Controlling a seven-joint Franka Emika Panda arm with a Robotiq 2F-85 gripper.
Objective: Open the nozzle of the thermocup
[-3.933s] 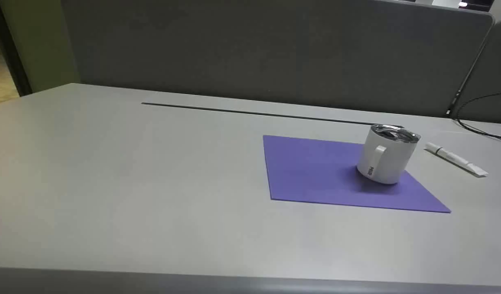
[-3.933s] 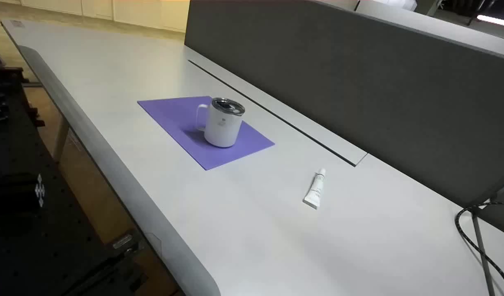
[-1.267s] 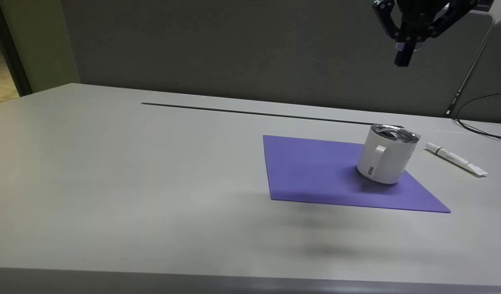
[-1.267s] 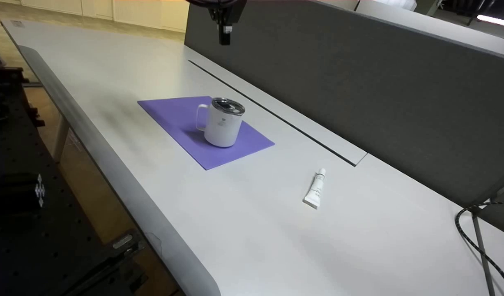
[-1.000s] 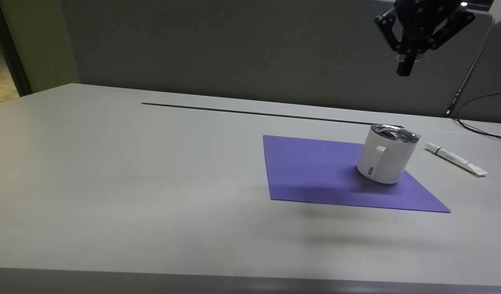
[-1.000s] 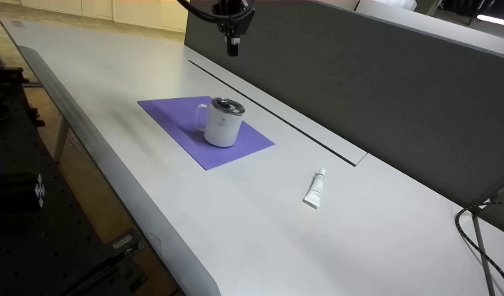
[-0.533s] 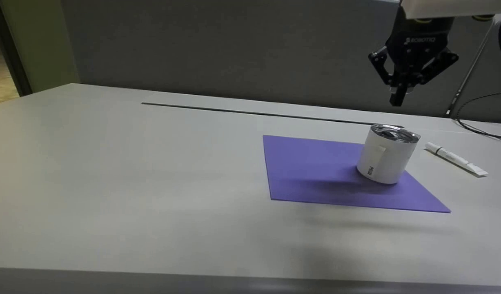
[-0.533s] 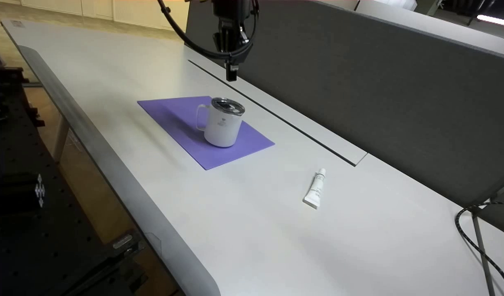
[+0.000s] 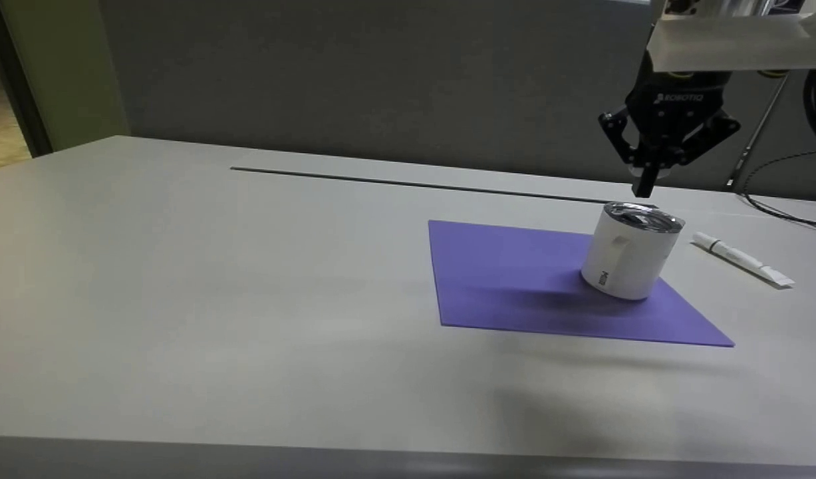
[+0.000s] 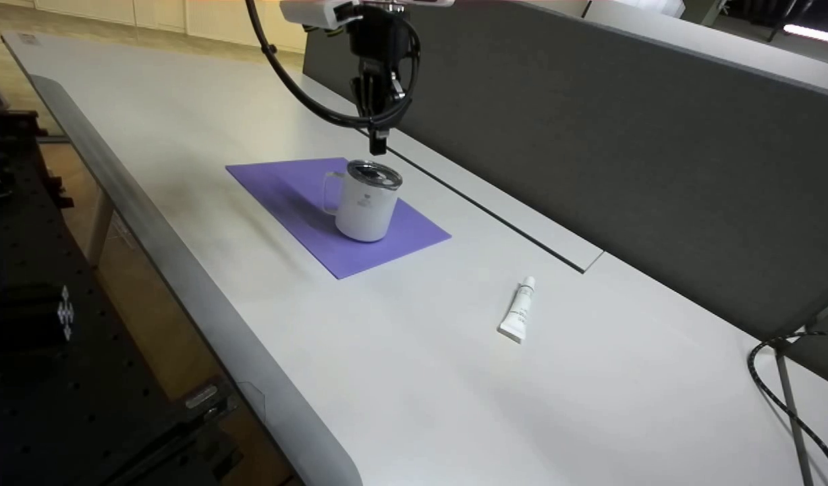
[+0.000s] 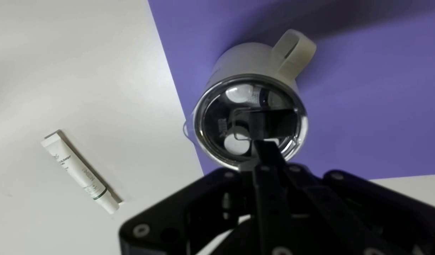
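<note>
1. The pincer (image 9: 642, 189) is held pointing downward just above the cup's top; its fingers are set together with no gap visible, and nothing is gripped.
2. A narrow space is shown in both exterior views between the fingertips and the lid (image 10: 374, 175), so contact is judged not to have been made. The reach over the cup is judged nearly complete.
3. The nozzle (image 11: 265, 124) is taken to be the clear-edged oblong piece across the lid, seen in the wrist view; part of it is darkened, perhaps by reflection, and its exact position cannot be made out. The opening itself is judged undone: the tips are to be lowered to it, and it is to be pushed or lifted, which of the two cannot be told.
4. The cup (image 9: 630, 266) is stood upright on a purple mat (image 9: 501, 273), unheld, with its handle (image 11: 302, 55) pointed away from the tube.
5. The mat is laid flat on the bench (image 9: 235, 319); a white tube (image 11: 79, 170) is placed off the mat, apparently not needed.
</note>
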